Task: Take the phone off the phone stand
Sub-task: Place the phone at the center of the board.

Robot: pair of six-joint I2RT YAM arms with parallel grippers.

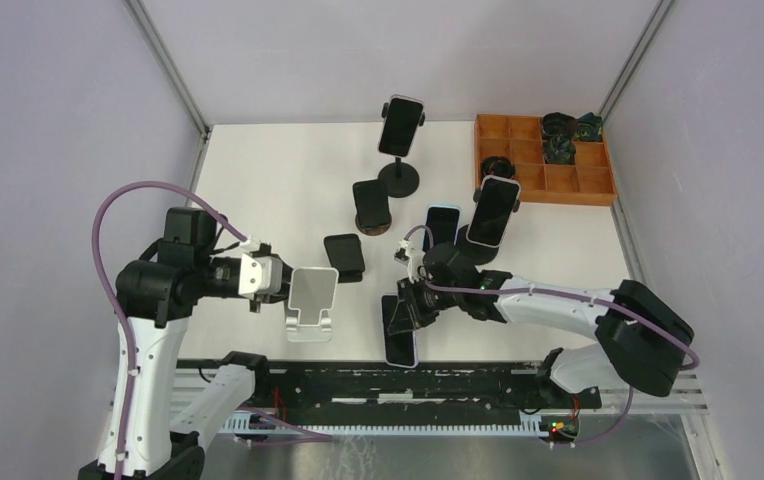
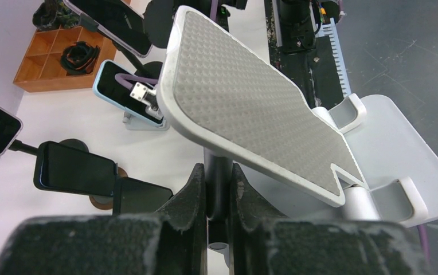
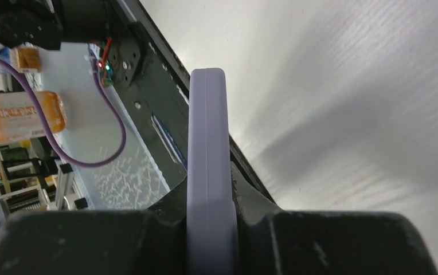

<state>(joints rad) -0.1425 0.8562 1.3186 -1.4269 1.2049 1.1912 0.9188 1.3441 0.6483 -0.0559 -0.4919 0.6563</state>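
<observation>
Left gripper point(image 2: 218, 182) clamps the post of the phone stand point(image 1: 312, 302), bracing it | right gripper point(image 1: 406, 310) pinches the lavender phone point(image 1: 399, 345), off the stand, at the near edge of the tabletop point(image 1: 278, 180).

The phone point(image 1: 399, 335) is clear of the phone stand point(image 1: 312, 300). It's dark screen up, lavender case pinched in my right gripper point(image 1: 407, 308), at the near table edge just right of the stand. The silver stand is held up in the air with its dimpled plate tilted and bare, my left gripper point(image 2: 218, 189) clamping its post.
</observation>
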